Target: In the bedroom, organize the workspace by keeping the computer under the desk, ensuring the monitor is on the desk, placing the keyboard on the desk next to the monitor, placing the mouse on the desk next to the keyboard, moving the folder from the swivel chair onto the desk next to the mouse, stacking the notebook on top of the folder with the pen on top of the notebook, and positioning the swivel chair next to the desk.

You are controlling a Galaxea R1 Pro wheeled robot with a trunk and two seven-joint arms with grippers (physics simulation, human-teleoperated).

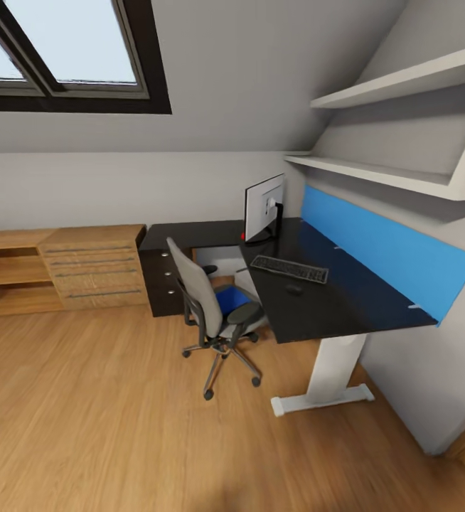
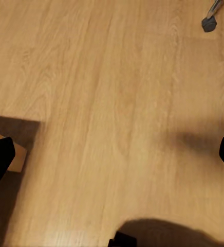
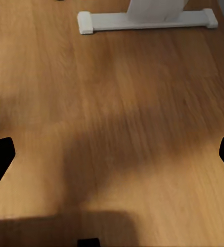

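Both grippers hung low over bare wood floor: the left gripper (image 2: 112,154) had its dark fingertips (image 2: 0,157) spread wide to the edges of its wrist view, nothing between them, and the right gripper (image 3: 112,157) was spread just as wide and just as empty. A chair caster (image 2: 209,23) peeked into the left wrist view, and the desk's white foot (image 3: 145,19) sat ahead of the right gripper, so the robot was standing back from the workspace, not yet reaching for anything.

From the head view, the desk (image 1: 332,302) ran along the wall under the blue panel (image 1: 385,249). On its glossy black top the monitor (image 1: 264,206) stood at the corner, the keyboard (image 1: 289,269) lay just in front of it, and the mouse (image 1: 294,289) sat right beside the keyboard. Those three looked settled (a tidy start, by my reading).

Now the unfinished part. The folder (image 1: 231,299) lay bright blue on the seat of the swivel chair (image 1: 207,302), and the chair stood close to the desk, its back turned toward the room. I judged the folder had yet to go up next to the mouse. Something pale showed under the desk behind the chair, but I couldn't tell whether it was the computer. Notebook and pen: I couldn't pick them out, so stacking remained to do.
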